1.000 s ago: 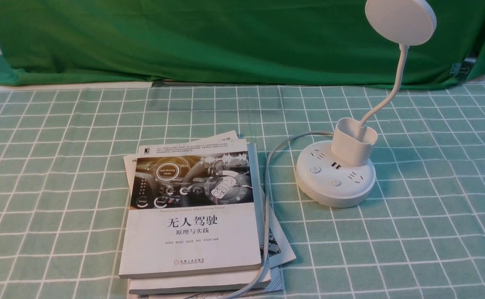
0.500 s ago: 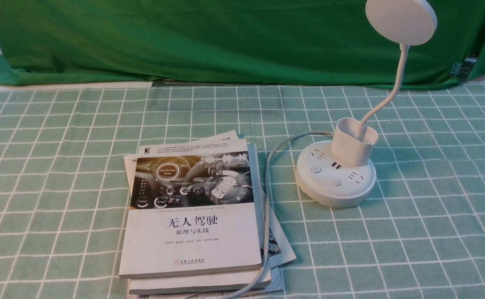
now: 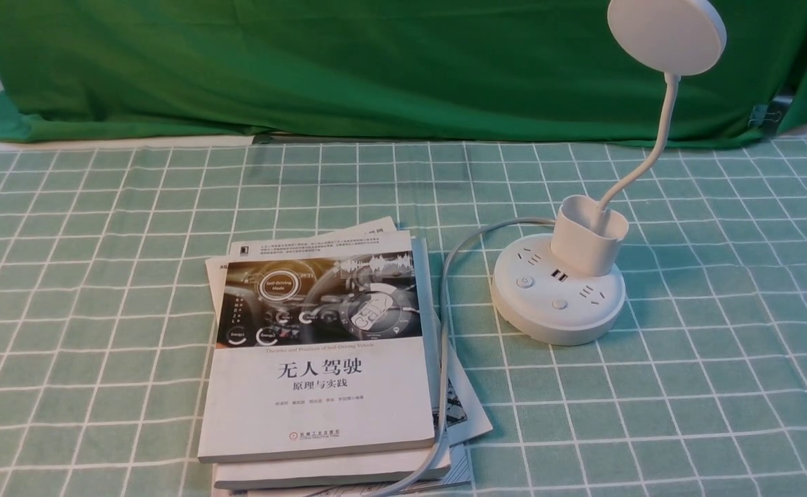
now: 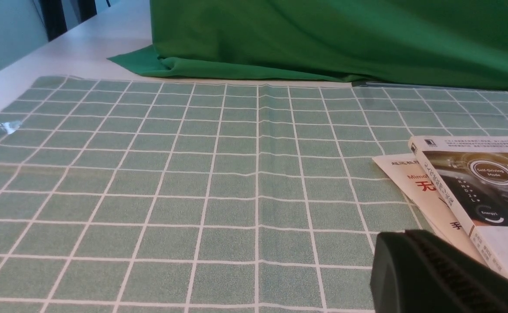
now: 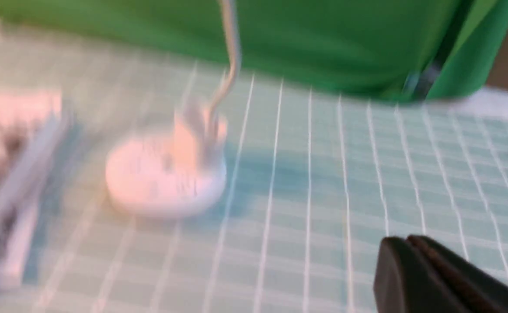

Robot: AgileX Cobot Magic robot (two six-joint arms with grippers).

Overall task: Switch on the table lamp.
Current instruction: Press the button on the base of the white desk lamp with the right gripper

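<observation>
The table lamp stands at the right of the checked cloth, unlit. Its round puck base (image 3: 558, 300) carries sockets and two buttons, with a small cup (image 3: 588, 235) behind them. A thin neck rises to the flat disc head (image 3: 667, 34). Neither gripper shows in the front view. In the motion-blurred right wrist view, my right gripper (image 5: 403, 241) is shut on nothing, high over the cloth and well short of the lamp base (image 5: 162, 182). My left gripper (image 4: 403, 237) looks shut and empty, a little way above the cloth beside the books (image 4: 475, 182).
Two stacked books (image 3: 320, 352) lie left of the lamp over loose papers. The lamp's white cord (image 3: 444, 331) runs along their right edge to the front of the table. A green cloth backdrop (image 3: 375, 62) hangs along the far edge.
</observation>
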